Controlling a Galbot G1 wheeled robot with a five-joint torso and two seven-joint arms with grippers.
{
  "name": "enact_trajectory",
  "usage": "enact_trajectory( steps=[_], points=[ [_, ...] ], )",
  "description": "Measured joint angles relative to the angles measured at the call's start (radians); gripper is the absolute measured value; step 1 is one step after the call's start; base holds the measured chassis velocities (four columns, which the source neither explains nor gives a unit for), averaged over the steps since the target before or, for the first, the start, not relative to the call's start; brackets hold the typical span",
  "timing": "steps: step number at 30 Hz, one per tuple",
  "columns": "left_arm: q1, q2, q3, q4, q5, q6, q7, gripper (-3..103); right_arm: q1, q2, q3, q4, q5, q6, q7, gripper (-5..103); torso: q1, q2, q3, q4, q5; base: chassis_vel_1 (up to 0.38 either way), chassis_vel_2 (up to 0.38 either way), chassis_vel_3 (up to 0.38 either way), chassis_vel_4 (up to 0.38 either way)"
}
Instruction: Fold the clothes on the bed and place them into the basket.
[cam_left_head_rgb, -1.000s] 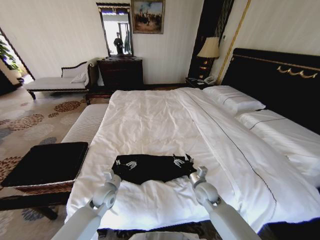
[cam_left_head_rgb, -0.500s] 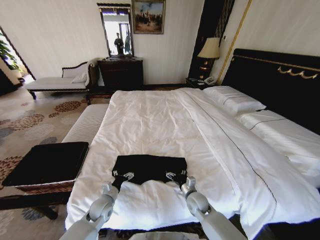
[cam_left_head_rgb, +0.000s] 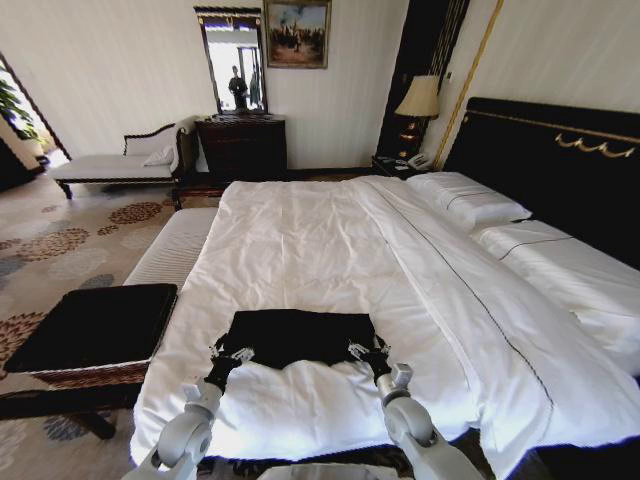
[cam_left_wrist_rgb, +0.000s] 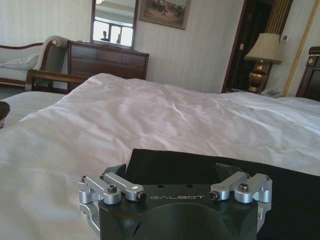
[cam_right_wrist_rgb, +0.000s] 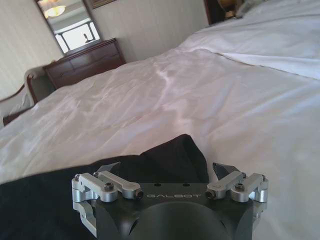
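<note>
A: Where is the black T-shirt (cam_left_head_rgb: 297, 335) now?

B: It lies on the white duvet of the bed (cam_left_head_rgb: 330, 240), in the lower middle of the head frame, near the foot edge. It looks like a flat dark rectangle; the lettering I cannot make out.

A: And the tools?

B: The left tool (cam_left_head_rgb: 228, 356) is at the lower left corner of the shirt, the right tool (cam_left_head_rgb: 366, 353) at the lower right corner. In both wrist views the fingers stand spread apart and hold nothing, with the black cloth lying just beyond them.

A: How should the fold be done well?

B: I judge that both tools should pinch only the shirt's near edge, not the duvet under it, and move together at one height, so the cloth stays even and does not wrinkle.

A: And the basket (cam_left_head_rgb: 90, 330)?

B: It stands in the lower left of the head frame, just beside the bed.
</note>
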Motion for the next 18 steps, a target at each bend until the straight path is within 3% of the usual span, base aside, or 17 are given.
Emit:
enact_trajectory(
  steps=[3, 4, 7, 12, 18],
  points=[
    [0.044, -0.02, -0.003, -0.016, 0.011, -0.035, -0.017, 100, -0.021, 0.041, 0.064, 0.035, 0.169, -0.039, 0.005, 100, 0.0, 0.0, 0.0, -0.0003, 0.0004, 0.0, 0.0, 0.0, 0.0],
    [0.044, -0.02, -0.003, -0.016, 0.011, -0.035, -0.017, 100, -0.021, 0.041, 0.064, 0.035, 0.169, -0.039, 0.005, 100, 0.0, 0.0, 0.0, -0.0003, 0.0004, 0.0, 0.0, 0.0, 0.0],
    [0.081, -0.059, -0.02, -0.029, 0.021, -0.047, -0.016, 100, -0.029, 0.065, 0.121, 0.039, 0.302, -0.067, 0.007, 100, 0.0, 0.0, 0.0, 0.0003, 0.0003, 0.0, 0.0, 0.0, 0.0],
    [0.107, -0.068, -0.018, -0.032, 0.032, -0.061, -0.012, 100, -0.042, 0.078, 0.174, 0.045, 0.432, -0.104, 0.008, 100, 0.0, 0.0, 0.0, 0.0, 0.0003, 0.0, 0.0, 0.0, 0.0],
    [0.115, -0.073, -0.011, -0.036, 0.038, -0.064, -0.012, 100, -0.093, 0.103, 0.192, 0.069, 0.447, -0.117, 0.008, 100, 0.0, 0.0, 0.0, -0.0001, 0.0003, 0.0, 0.0, 0.0, 0.0]
  ],
)
